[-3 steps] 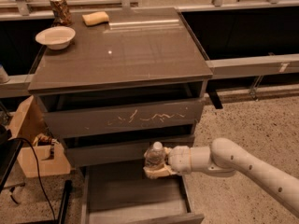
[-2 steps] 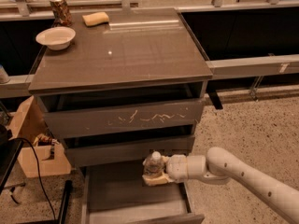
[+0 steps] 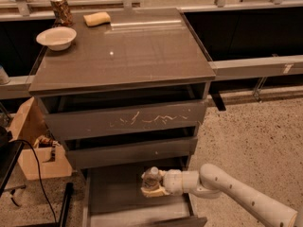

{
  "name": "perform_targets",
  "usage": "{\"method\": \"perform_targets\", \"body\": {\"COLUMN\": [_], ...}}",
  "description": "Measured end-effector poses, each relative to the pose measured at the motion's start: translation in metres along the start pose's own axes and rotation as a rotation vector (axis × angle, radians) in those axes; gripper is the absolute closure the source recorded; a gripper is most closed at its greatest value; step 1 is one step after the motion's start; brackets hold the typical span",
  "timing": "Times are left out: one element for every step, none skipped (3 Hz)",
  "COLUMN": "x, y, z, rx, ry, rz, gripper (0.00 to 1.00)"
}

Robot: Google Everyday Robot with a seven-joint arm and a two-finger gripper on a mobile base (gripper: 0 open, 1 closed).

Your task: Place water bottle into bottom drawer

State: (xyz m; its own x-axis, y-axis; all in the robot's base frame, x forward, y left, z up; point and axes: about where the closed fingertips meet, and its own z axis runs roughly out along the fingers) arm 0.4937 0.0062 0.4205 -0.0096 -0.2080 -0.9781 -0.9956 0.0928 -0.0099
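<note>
The water bottle [image 3: 151, 178], small and clear with a white cap, is upright in my gripper [image 3: 154, 185], which is shut on it. The arm reaches in from the lower right. The bottle hangs inside the open bottom drawer [image 3: 113, 195], over the right part of its grey interior, just below the middle drawer front [image 3: 130, 152]. Whether the bottle's base touches the drawer floor is hidden by the fingers.
On the cabinet top [image 3: 128, 51] stand a white bowl [image 3: 56, 37], a brownish can [image 3: 61, 11] and a yellow sponge [image 3: 96, 18]. The scratched upper drawer [image 3: 128, 119] stands slightly open. A cardboard box [image 3: 33, 143] and a black cable [image 3: 40, 174] are at the left on the floor.
The gripper with the bottle has moved down and slightly left, lower into the bottom drawer.
</note>
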Motion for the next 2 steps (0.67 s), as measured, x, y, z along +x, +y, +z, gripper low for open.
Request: {"method": "perform_targets", "body": {"x": [0.008, 0.026], "y": [-0.004, -0.018], "z": [0.005, 0.014], "rx": [-0.004, -0.002], "ry": [-0.001, -0.004], "rz": [-0.006, -0.015], "gripper": [1.0, 1.0]}}
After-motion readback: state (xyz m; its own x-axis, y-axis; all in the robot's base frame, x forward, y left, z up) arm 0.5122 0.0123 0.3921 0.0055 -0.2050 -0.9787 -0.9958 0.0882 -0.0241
